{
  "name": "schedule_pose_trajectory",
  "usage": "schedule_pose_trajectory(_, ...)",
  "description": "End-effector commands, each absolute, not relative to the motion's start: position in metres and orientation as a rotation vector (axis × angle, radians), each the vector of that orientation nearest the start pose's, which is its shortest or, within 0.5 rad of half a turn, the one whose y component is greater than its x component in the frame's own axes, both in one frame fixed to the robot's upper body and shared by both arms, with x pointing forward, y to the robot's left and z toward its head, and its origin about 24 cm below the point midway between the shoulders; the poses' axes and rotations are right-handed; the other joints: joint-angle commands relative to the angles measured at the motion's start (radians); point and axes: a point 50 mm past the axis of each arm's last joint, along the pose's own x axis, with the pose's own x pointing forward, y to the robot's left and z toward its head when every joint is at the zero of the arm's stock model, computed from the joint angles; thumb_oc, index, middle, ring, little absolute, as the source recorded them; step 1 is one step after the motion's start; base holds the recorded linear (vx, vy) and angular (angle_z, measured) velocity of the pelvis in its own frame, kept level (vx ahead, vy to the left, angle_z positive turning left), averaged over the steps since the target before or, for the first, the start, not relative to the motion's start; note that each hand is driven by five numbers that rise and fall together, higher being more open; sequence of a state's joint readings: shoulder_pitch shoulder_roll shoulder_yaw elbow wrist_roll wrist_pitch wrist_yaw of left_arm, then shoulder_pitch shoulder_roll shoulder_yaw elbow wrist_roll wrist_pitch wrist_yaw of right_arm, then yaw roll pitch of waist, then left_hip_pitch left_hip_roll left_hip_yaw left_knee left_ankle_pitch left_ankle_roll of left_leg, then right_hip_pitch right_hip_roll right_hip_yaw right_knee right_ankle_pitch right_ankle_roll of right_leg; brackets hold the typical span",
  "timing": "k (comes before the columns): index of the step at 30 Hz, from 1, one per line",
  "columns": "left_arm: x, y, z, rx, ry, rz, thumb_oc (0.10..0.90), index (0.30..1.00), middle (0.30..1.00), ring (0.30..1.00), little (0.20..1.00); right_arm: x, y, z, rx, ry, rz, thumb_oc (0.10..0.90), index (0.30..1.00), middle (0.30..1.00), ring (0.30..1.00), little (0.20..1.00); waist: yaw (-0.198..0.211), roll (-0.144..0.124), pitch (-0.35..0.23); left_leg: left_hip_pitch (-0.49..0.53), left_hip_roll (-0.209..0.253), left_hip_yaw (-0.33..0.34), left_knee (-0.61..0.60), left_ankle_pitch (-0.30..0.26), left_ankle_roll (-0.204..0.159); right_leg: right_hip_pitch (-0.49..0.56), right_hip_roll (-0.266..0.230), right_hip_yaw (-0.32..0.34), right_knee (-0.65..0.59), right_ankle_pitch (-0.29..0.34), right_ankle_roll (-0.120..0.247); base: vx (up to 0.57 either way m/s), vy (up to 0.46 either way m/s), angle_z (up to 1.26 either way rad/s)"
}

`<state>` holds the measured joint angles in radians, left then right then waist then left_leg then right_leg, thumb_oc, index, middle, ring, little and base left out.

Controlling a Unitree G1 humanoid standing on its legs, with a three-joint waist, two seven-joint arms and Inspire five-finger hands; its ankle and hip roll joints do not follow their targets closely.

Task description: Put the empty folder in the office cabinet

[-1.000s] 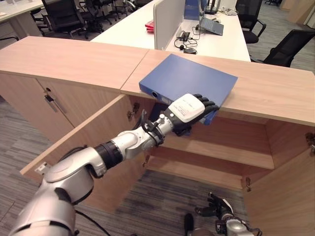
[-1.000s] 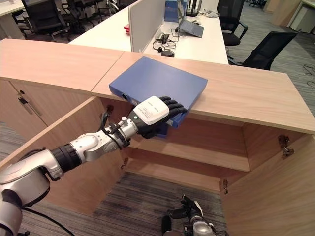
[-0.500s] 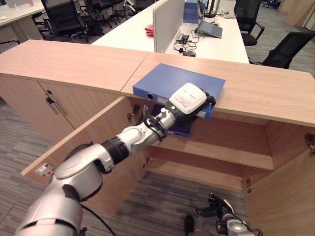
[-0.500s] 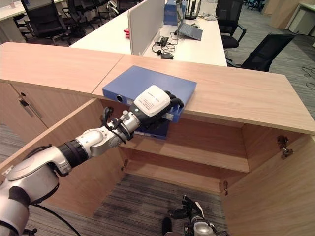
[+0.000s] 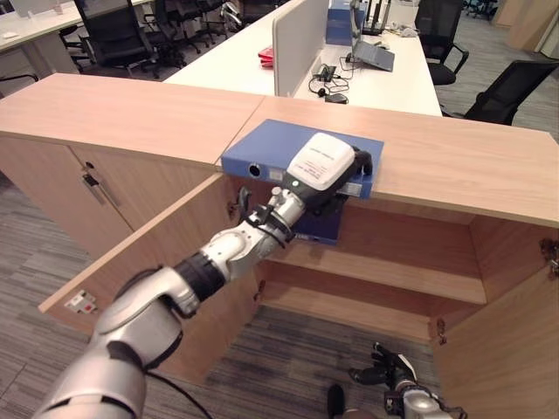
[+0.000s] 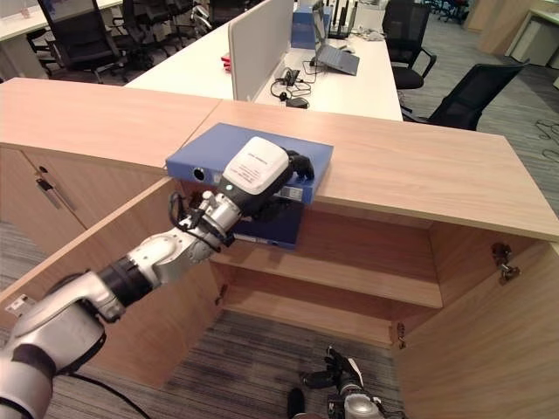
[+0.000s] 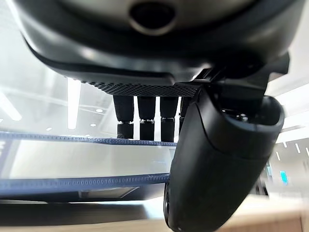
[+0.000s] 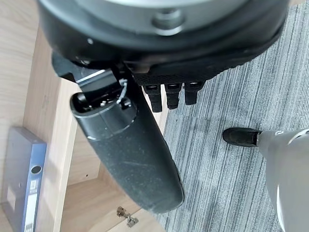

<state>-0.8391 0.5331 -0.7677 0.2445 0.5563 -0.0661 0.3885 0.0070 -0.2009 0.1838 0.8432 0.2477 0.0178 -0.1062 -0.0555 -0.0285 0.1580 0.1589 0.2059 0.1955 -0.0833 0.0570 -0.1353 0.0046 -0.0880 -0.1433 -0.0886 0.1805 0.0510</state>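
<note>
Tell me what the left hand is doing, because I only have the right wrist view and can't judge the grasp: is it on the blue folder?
Observer: Yes. The left hand is clamped on the blue folder, with its fingers over the top cover and its thumb beneath.
Operator: Is the folder off the cabinet top?
Observer: No. It lies on the cabinet top, and its near edge overhangs the front.
Operator: Is the way into the cabinet open?
Observer: The left door stands open, and a shelf shows below the folder.
</note>
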Motion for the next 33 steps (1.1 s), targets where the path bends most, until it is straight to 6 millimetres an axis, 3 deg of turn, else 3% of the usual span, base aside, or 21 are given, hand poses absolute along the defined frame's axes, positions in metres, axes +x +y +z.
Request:
schedule_pose_trajectory(1, 0.313, 0.090, 0.239, 0.866, -0.974, -0.094, 0.400, 0.300, 0.300, 0.300, 0.300, 0.200, -0.198, -0.099, -0.032, 0.666, -0.141, 0.800, 0.900, 0.900, 0.900, 0.900, 0.001, -0.027, 0.055, 0.009, 0.016, -0.061, -0.004, -0.075, 0.009, 0.061, -0.061, -0.003, 0.001, -0.086, 0.047, 0.01, 0.010, -0.05)
schedule_pose_trajectory(3, 0.304, 0.095, 0.239, 0.786, -0.966, -0.100, 0.400, 0.300, 0.300, 0.300, 0.300, 0.200, -0.198, -0.097, -0.032, 0.658, -0.137, 0.800, 0.900, 0.900, 0.900, 0.900, 0.000, -0.024, 0.052, 0.010, 0.018, -0.060, -0.004, -0.078, 0.010, 0.062, -0.060, -0.002, 0.001, -0.089, 0.048, 0.01, 0.005, -0.03)
schedule_pose_trajectory(6, 0.276, 0.101, 0.227, 0.494, -0.896, -0.187, 0.400, 0.300, 0.300, 0.300, 0.300, 0.204, -0.201, -0.092, -0.019, 0.624, -0.126, 0.800, 0.900, 0.900, 0.900, 0.900, 0.004, -0.022, 0.041, 0.008, 0.018, -0.059, -0.004, -0.075, 0.012, 0.061, -0.060, 0.003, 0.001, -0.086, 0.045, 0.02, 0.005, 0.06)
schedule_pose_trajectory(7, 0.265, 0.103, 0.214, 0.318, -0.822, -0.253, 0.400, 0.300, 0.300, 0.300, 0.300, 0.204, -0.202, -0.088, -0.011, 0.603, -0.118, 0.800, 0.900, 0.900, 0.900, 0.900, 0.007, -0.017, 0.031, 0.014, 0.020, -0.056, -0.004, -0.079, 0.013, 0.066, -0.060, 0.002, 0.001, -0.089, 0.044, 0.04, 0.016, 0.07)
schedule_pose_trajectory(9, 0.260, 0.108, 0.195, 0.151, -0.702, -0.285, 0.400, 0.300, 0.300, 0.300, 0.300, 0.204, -0.205, -0.085, -0.003, 0.584, -0.114, 0.800, 0.900, 0.900, 0.900, 0.900, 0.008, -0.013, 0.016, 0.013, 0.019, -0.053, -0.004, -0.076, 0.014, 0.064, -0.061, 0.001, 0.001, -0.087, 0.042, 0.02, 0.008, -0.01)
schedule_pose_trajectory(11, 0.251, 0.117, 0.160, -0.207, -0.492, -0.287, 0.400, 0.300, 0.300, 0.300, 0.300, 0.201, -0.217, -0.079, -0.003, 0.549, -0.126, 0.800, 0.900, 0.900, 0.900, 0.900, 0.004, -0.001, -0.015, 0.010, 0.018, -0.046, -0.004, -0.074, 0.016, 0.061, -0.063, 0.001, 0.001, -0.086, 0.040, 0.03, 0.033, 0.01)
schedule_pose_trajectory(12, 0.248, 0.125, 0.155, -0.302, -0.464, -0.263, 0.400, 0.300, 0.300, 0.300, 0.300, 0.200, -0.223, -0.075, -0.011, 0.539, -0.128, 0.800, 0.900, 0.900, 0.900, 0.900, 0.003, 0.004, -0.022, 0.011, 0.019, -0.043, -0.004, -0.074, 0.016, 0.063, -0.063, 0.002, 0.001, -0.088, 0.040, 0.03, 0.032, -0.01)
schedule_pose_trajectory(14, 0.237, 0.141, 0.153, -0.424, -0.470, -0.226, 0.400, 0.300, 0.300, 0.300, 0.300, 0.198, -0.229, -0.070, -0.011, 0.515, -0.125, 0.800, 0.900, 0.900, 0.900, 0.900, 0.003, 0.017, -0.035, 0.013, 0.020, -0.039, -0.004, -0.075, 0.014, 0.068, -0.061, 0.001, 0.001, -0.096, 0.041, 0.03, 0.039, -0.06)
schedule_pose_trajectory(18, 0.229, 0.135, 0.139, -0.660, -0.399, -0.269, 0.400, 0.300, 0.300, 0.300, 0.300, 0.203, -0.224, -0.062, 0.014, 0.473, -0.092, 0.800, 0.900, 0.900, 0.900, 0.900, -0.001, 0.034, -0.044, 0.025, 0.023, -0.037, -0.004, -0.079, 0.014, 0.081, -0.058, 0.004, 0.001, -0.107, 0.041, 0.03, 0.024, -0.08)
schedule_pose_trajectory(22, 0.228, 0.137, 0.129, -0.692, -0.353, -0.258, 0.400, 0.300, 0.300, 0.300, 0.300, 0.211, -0.225, -0.045, 0.013, 0.390, -0.077, 0.800, 0.900, 0.900, 0.900, 0.900, -0.004, 0.039, -0.042, 0.028, 0.023, -0.037, -0.004, -0.081, 0.015, 0.084, -0.057, 0.007, 0.001, -0.110, 0.040, 0.00, 0.002, -0.01)
schedule_pose_trajectory(24, 0.226, 0.144, 0.121, -0.673, -0.325, -0.231, 0.400, 0.300, 0.300, 0.300, 0.300, 0.217, -0.230, -0.027, 0.000, 0.312, -0.072, 0.800, 0.900, 0.900, 0.900, 0.900, -0.007, 0.041, -0.041, 0.030, 0.023, -0.037, -0.004, -0.081, 0.015, 0.085, -0.056, 0.008, 0.001, -0.112, 0.040, 0.00, 0.003, -0.04)
schedule_pose_trajectory(25, 0.223, 0.147, 0.113, -0.675, -0.293, -0.216, 0.400, 0.300, 0.300, 0.300, 0.300, 0.219, -0.234, -0.007, -0.010, 0.229, -0.064, 0.800, 0.900, 0.900, 0.900, 0.900, -0.011, 0.043, -0.037, 0.031, 0.023, -0.037, -0.004, -0.081, 0.016, 0.085, -0.056, 0.009, 0.001, -0.113, 0.041, 0.00, 0.005, -0.13)
schedule_pose_trajectory(26, 0.223, 0.147, 0.113, -0.675, -0.292, -0.216, 0.400, 0.300, 0.300, 0.300, 0.300, 0.219, -0.234, -0.007, -0.010, 0.229, -0.064, 0.800, 0.900, 0.900, 0.900, 0.900, -0.011, 0.043, -0.038, 0.031, 0.023, -0.037, -0.004, -0.081, 0.016, 0.086, -0.056, 0.009, 0.001, -0.113, 0.041, 0.00, 0.001, -0.10)
schedule_pose_trajectory(29, 0.215, 0.148, 0.088, -0.695, -0.184, -0.210, 0.400, 0.300, 0.300, 0.300, 0.300, 0.225, -0.243, 0.056, -0.087, -0.029, -0.040, 0.800, 0.900, 0.900, 0.900, 0.900, -0.027, 0.043, -0.033, 0.032, 0.026, -0.036, -0.004, -0.087, 0.021, 0.082, -0.054, 0.011, 0.001, -0.113, 0.043, 0.00, -0.002, -0.01)
schedule_pose_trajectory(30, 0.215, 0.148, 0.088, -0.695, -0.183, -0.211, 0.400, 0.300, 0.300, 0.300, 0.300, 0.225, -0.243, 0.056, -0.087, -0.028, -0.040, 0.800, 0.900, 0.900, 0.900, 0.900, -0.026, 0.043, -0.034, 0.032, 0.026, -0.036, -0.004, -0.087, 0.021, 0.082, -0.054, 0.011, 0.001, -0.113, 0.043, 0.00, 0.000, 0.00)
schedule_pose_trajectory(32, 0.211, 0.144, 0.079, -0.733, -0.135, -0.230, 0.400, 0.300, 0.300, 0.300, 0.300, 0.226, -0.243, 0.083, -0.114, -0.142, -0.035, 0.800, 0.900, 0.900, 0.900, 0.900, -0.032, 0.042, -0.033, 0.034, 0.028, -0.036, -0.004, -0.091, 0.024, 0.080, -0.054, 0.013, 0.001, -0.110, 0.045, 0.00, 0.000, 0.00)
schedule_pose_trajectory(33, 0.205, 0.145, 0.070, -0.719, -0.081, -0.252, 0.400, 0.300, 0.300, 0.300, 0.300, 0.228, -0.239, 0.119, -0.134, -0.302, -0.037, 0.800, 0.900, 0.900, 0.900, 0.900, -0.038, 0.042, -0.034, 0.039, 0.030, -0.033, -0.004, -0.096, 0.027, 0.077, -0.053, 0.015, 0.001, -0.106, 0.046, 0.00, 0.000, 0.00)
